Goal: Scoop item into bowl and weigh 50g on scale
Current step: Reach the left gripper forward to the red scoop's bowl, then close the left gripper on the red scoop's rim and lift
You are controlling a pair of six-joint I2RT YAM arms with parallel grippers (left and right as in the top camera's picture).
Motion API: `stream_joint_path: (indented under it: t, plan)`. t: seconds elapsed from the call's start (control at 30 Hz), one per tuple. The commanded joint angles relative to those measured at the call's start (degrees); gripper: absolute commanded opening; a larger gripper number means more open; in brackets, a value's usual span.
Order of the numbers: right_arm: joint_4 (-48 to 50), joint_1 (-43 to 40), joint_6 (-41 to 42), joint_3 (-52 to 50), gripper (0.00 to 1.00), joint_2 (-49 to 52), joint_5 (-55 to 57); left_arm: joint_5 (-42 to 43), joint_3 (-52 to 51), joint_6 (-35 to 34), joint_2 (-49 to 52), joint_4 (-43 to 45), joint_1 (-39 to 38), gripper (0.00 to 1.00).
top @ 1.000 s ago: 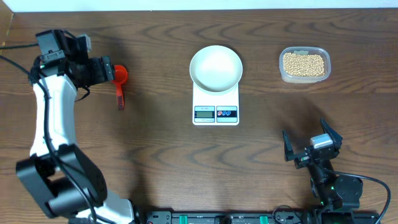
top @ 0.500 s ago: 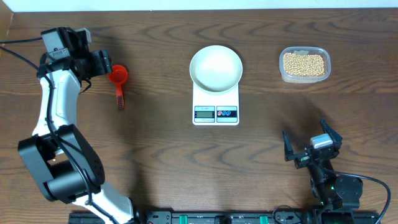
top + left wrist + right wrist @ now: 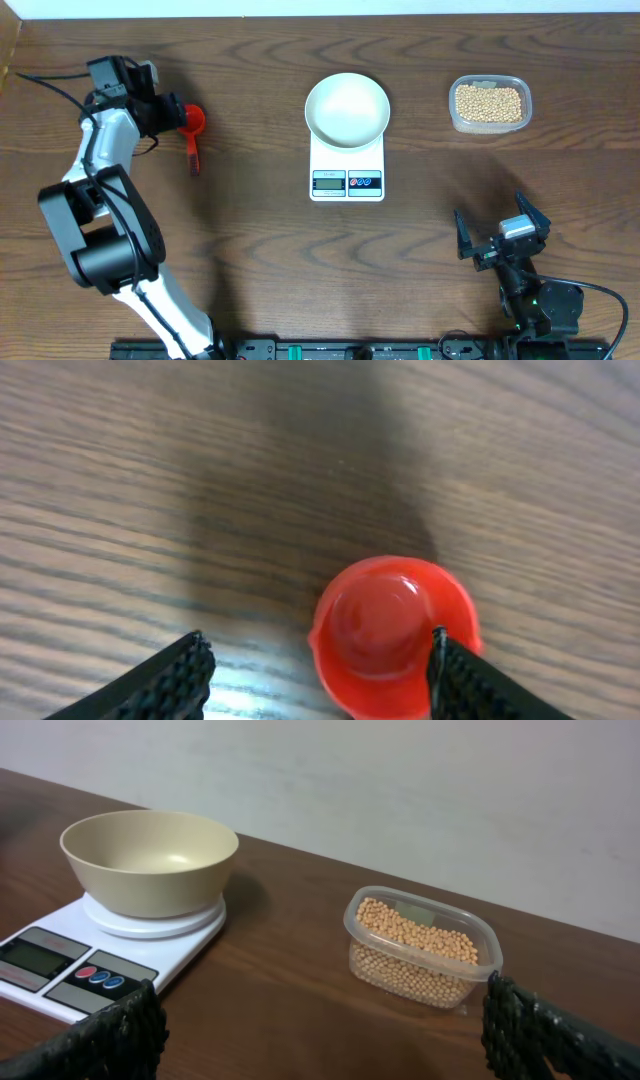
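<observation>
A red scoop [image 3: 191,122] lies at the far left, its handle pointing toward the front edge. My left gripper [image 3: 168,112] is at the scoop's round cup [image 3: 392,628], open. One fingertip [image 3: 448,668] is against the cup's rim and the other stands well clear of it. The white bowl [image 3: 347,108] sits empty on the scale [image 3: 347,178] at mid-table. The tan beans [image 3: 489,103] fill a clear tub at the far right. My right gripper [image 3: 499,243] is open near the front right, holding nothing. From it I see the bowl [image 3: 150,860], the scale [image 3: 60,965] and the beans [image 3: 415,942].
The clear tub [image 3: 455,118] stands to the right of the scale, with bare wood between them. My left arm [image 3: 95,200] runs along the left side of the table. A cable strip lies along the front edge.
My left arm has lowered its wrist toward the table, and its jaws have narrowed around the scoop's cup. The scoop and the right arm have stayed put.
</observation>
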Motion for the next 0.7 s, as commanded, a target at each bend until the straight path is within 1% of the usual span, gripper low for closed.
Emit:
stream_joint_path:
  t: [0.0, 0.1, 0.23, 0.43, 0.53, 0.67]
  plan:
    - [-0.33, 0.37, -0.39, -0.09, 0.99, -0.37, 0.24, -0.76, 1.01, -0.55, 2.03, 0.79, 0.13, 0.67]
    - [-0.33, 0.37, -0.39, -0.09, 0.99, -0.37, 0.24, -0.76, 0.98, -0.74, 3.85, 1.44, -0.09, 0.63]
    - [-0.33, 0.37, -0.39, -0.09, 0.99, -0.37, 0.24, -0.76, 0.96, -0.72, 5.20, 2.05, -0.81, 0.61]
    - [-0.33, 0.37, -0.39, -0.09, 0.99, -0.37, 0.24, -0.90, 0.96, -0.72, 5.75, 2.91, -1.95, 0.53]
    - [-0.33, 0.37, -0.39, -0.09, 0.99, -0.37, 0.24, -3.45, 0.96, -0.81, 5.97, 3.06, -2.21, 0.45]
    - [-0.33, 0.37, -0.39, -0.09, 0.99, -0.37, 0.24, -4.50, 0.96, -1.44, 6.12, 3.17, -2.32, 0.41]
